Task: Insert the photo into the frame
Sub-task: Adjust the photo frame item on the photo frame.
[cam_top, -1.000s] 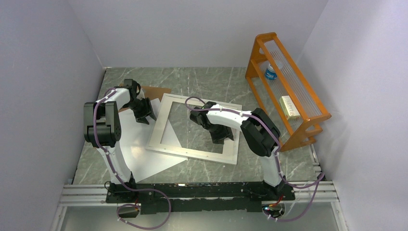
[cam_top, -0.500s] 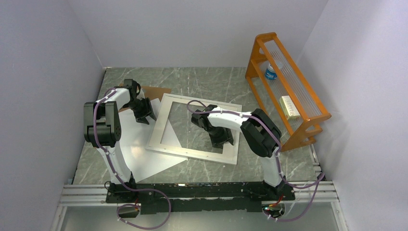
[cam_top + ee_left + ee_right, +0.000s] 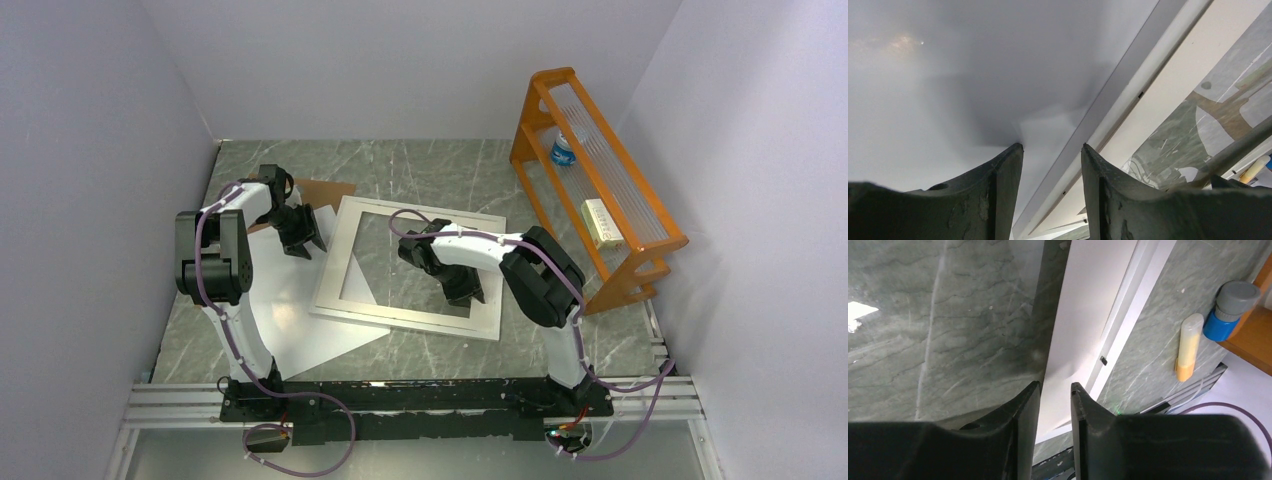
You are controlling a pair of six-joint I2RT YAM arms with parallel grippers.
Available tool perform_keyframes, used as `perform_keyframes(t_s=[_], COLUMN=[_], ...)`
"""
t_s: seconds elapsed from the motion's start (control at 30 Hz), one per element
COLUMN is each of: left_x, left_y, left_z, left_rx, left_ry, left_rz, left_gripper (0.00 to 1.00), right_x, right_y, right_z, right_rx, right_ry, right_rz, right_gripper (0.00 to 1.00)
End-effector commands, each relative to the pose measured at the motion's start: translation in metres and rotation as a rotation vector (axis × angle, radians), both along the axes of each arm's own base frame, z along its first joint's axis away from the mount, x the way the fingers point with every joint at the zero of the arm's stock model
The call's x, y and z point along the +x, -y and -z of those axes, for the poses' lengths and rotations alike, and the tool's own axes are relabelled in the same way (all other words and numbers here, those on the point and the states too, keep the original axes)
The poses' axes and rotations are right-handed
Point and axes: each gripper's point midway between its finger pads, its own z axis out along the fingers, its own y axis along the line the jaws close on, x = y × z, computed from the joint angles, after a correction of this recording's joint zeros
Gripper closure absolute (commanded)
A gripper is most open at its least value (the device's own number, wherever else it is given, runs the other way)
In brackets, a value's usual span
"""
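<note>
The frame [image 3: 410,322] lies flat mid-table, its narrow white-silver border around glass that shows the marble. My right gripper [image 3: 468,293] is low inside its near right part. In the right wrist view the jaws [image 3: 1054,384] stand a narrow gap apart over the frame's white border [image 3: 1088,315], with nothing between them. My left gripper [image 3: 303,243] is at the frame's left edge. Its jaws [image 3: 1052,146] are open over the frame's edge [image 3: 1168,75] and a large white sheet [image 3: 948,90]. The photo's printed side shows in no view. I cannot tell if the white sheet [image 3: 300,325] is the photo.
A brown board [image 3: 325,188] lies behind the left gripper. An orange rack [image 3: 600,190] stands at the right with a bottle [image 3: 563,150] in it. A yellow tube [image 3: 1187,347] and a blue-capped bottle [image 3: 1230,310] lie near the rack's foot.
The frame has slid a little to the right and turned slightly, with my right gripper moving on it. My left gripper has hardly moved.
</note>
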Motion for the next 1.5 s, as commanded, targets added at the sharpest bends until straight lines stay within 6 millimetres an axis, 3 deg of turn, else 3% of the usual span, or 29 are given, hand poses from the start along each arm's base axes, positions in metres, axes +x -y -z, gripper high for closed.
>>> perform_keyframes(t_s=[0.0, 0.27, 0.43, 0.77, 0.9, 1.2, 1.37, 1.47], left_x=[-0.008, -0.008, -0.007, -0.007, -0.006, -0.005, -0.005, -0.004], left_y=[0.002, 0.003, 0.003, 0.002, 0.003, 0.004, 0.004, 0.002], left_z=[0.007, 0.007, 0.007, 0.006, 0.005, 0.002, 0.0, -0.005], left_rx=[0.002, 0.0, -0.001, 0.0, -0.005, -0.012, -0.009, 0.005], left_ry=[-0.054, -0.053, -0.053, -0.055, -0.051, -0.041, -0.033, -0.016], left_rz=[0.005, 0.004, 0.004, 0.003, 0.0, 0.002, -0.002, -0.023], left_gripper=[0.48, 0.48, 0.48, 0.48, 0.47, 0.47, 0.47, 0.46], right_x=[0.005, 0.011, 0.011, 0.01, 0.007, 0.003, 0.009, 0.018], right_y=[0.011, 0.018, 0.015, 0.018, 0.016, 0.004, -0.005, -0.024], right_z=[-0.031, -0.047, -0.053, -0.048, -0.039, -0.015, -0.018, -0.025], right_rx=[-0.045, -0.097, -0.108, -0.139, -0.131, -0.07, -0.014, 0.096], right_ry=[0.057, 0.097, 0.11, 0.137, 0.129, 0.086, 0.109, 0.141], right_rz=[-0.006, -0.008, -0.019, 0.0, 0.004, 0.005, -0.002, -0.029], right_gripper=[0.72, 0.83, 0.96, 0.99, 0.93, 0.62, 0.54, 0.52])
